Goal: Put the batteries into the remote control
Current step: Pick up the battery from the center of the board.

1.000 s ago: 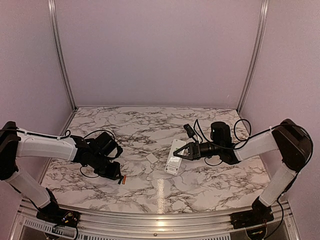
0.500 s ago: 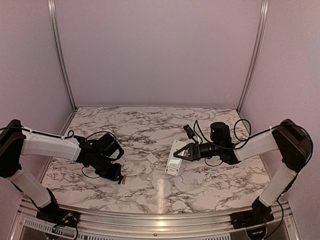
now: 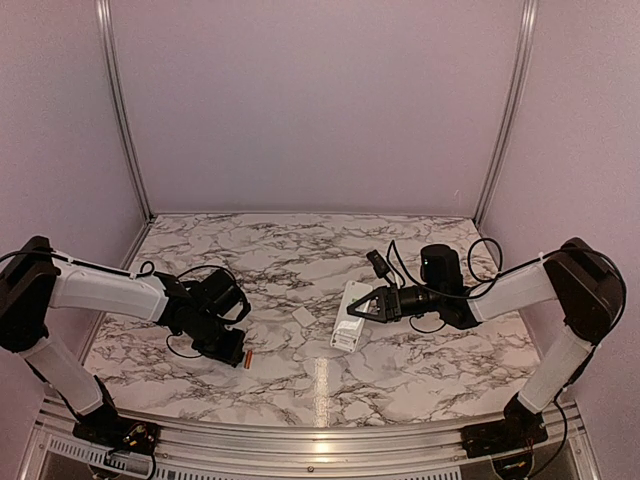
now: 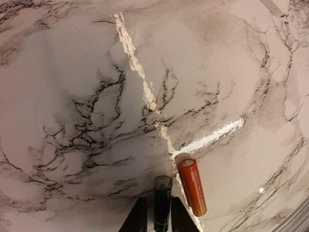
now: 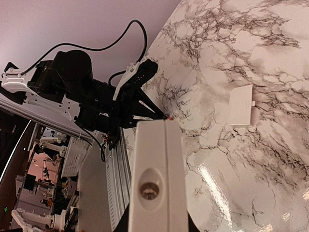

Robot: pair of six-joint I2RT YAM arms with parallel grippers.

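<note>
The dark battery (image 4: 162,205) lies on the marble table between my left gripper's (image 4: 158,209) fingers, which are still partly open around it. The orange-red battery (image 4: 193,186) lies loose on the table just right of it. In the top view the left gripper (image 3: 236,352) is at the front left, with the orange battery (image 3: 248,356) at its tip. My right gripper (image 3: 366,306) is shut on the white remote control (image 3: 349,315) mid-table. The right wrist view shows the remote (image 5: 157,179) end-on, filling the lower centre and hiding the fingers.
A small loose white cover piece (image 3: 304,317) lies between the two grippers; it also shows in the right wrist view (image 5: 240,106). A black cable plug (image 3: 378,260) hangs behind the right gripper. An aluminium rail (image 3: 300,436) runs along the table's front edge.
My left arm has shifted slightly right, with the gripper staying at the batteries. The right gripper and the remote have not visibly moved.
</note>
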